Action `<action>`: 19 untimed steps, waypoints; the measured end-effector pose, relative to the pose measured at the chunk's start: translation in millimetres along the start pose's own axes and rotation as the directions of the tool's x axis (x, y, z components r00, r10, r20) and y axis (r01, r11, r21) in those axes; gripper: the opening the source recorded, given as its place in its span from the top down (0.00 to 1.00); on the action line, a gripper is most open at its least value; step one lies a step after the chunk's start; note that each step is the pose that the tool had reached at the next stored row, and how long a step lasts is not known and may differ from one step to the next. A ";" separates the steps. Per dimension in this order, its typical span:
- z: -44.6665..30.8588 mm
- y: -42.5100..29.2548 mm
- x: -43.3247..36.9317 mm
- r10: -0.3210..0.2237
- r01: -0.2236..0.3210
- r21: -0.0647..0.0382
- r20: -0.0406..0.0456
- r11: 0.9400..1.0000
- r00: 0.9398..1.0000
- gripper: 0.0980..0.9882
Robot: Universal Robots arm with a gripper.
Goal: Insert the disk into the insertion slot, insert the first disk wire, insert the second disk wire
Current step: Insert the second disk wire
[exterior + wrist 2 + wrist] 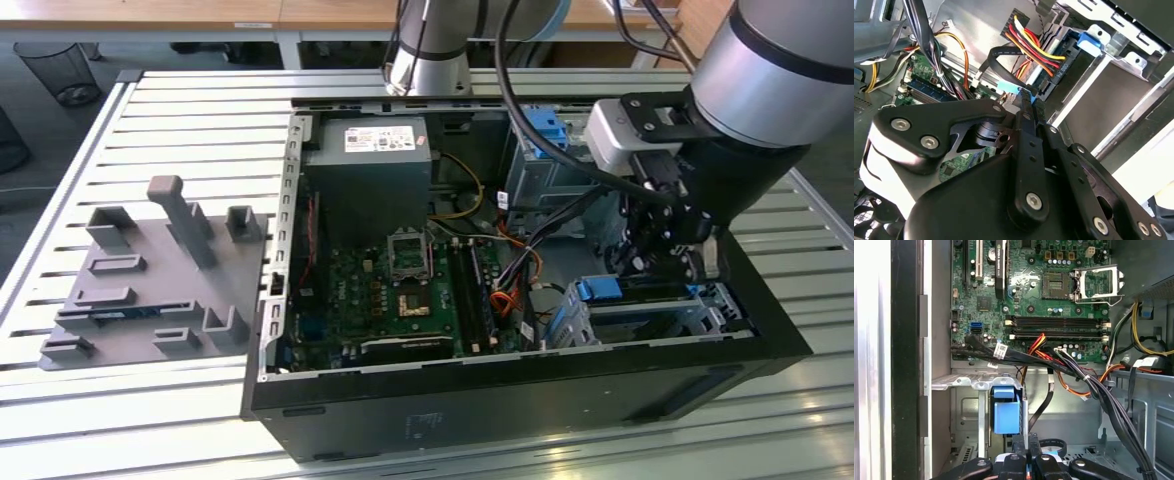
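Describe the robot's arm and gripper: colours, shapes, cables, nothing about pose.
The arm is a thick silver-grey tube with a black band at the joint. Black cables loop alongside it. At the wrist sits a light grey box. The gripper is matte black, built of flat linkage bars joined by silver screws, seen close in the second wrist view, with a white housing beside it.

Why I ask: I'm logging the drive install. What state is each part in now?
disk: seated in the insertion slot
coloured wire bundle: plugged in at the disk's end
black flat cable: plug end pinched in the gripper
gripper: shut on the black flat cable
computer case: side open
processor socket: cover plate flipped open
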State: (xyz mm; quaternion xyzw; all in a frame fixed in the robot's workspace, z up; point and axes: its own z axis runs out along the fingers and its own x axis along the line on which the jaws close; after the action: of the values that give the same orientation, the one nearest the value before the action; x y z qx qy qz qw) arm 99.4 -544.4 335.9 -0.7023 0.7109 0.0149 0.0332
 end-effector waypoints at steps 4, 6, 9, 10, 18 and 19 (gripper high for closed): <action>0.0 -1.3 0.3 0.000 0.000 0.000 0.001 1.000 1.000 0.95; 0.0 -1.5 0.7 0.000 0.000 0.000 0.002 1.000 1.000 0.95; 0.1 -1.6 4.0 0.001 -0.001 0.000 0.020 1.000 1.000 0.95; 0.1 -1.6 4.9 0.001 -0.001 0.000 0.026 1.000 1.000 0.95; -0.1 -2.5 13.9 0.001 -0.001 -0.001 0.049 1.000 0.999 0.95; 0.1 -2.6 14.7 0.001 -0.001 -0.001 0.049 1.000 0.999 0.95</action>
State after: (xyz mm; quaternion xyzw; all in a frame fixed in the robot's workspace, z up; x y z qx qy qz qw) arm 101.9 -559.1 334.9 -0.7013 0.7103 0.0324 0.0506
